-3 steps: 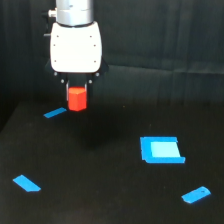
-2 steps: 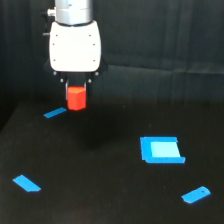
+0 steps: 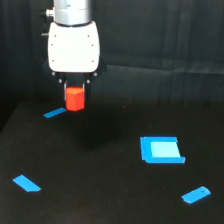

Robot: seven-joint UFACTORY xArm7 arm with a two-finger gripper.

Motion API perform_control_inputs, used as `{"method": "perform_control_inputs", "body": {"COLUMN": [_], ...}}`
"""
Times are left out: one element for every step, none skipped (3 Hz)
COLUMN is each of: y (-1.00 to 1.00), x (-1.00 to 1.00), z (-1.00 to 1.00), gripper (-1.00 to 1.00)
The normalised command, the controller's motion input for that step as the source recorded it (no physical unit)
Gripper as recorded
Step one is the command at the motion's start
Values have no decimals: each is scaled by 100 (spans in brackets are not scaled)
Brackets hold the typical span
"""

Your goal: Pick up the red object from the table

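The red object [image 3: 75,99] is a small red-orange block held under my white gripper [image 3: 75,97] at the upper left of the exterior view. The gripper is shut on it, with dark fingers on either side of the block. The block hangs above the black table [image 3: 100,190], clear of the surface, just right of a thin blue piece. The fingertips are mostly hidden behind the block.
A thin blue strip [image 3: 54,113] lies on the table just left of the held block. A light-blue square piece [image 3: 161,149] lies at the right. Small blue pieces lie at the lower left [image 3: 27,183] and lower right [image 3: 196,194]. A dark curtain forms the backdrop.
The gripper with the red block has stayed at about the same height; the block is about as high above the table as one second ago.
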Motion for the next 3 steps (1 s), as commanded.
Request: {"method": "perform_control_inputs", "body": {"y": [-7, -17, -2], "x": [-10, -5, 2], "z": [-1, -3, 0], "gripper": [-93, -100, -100]}}
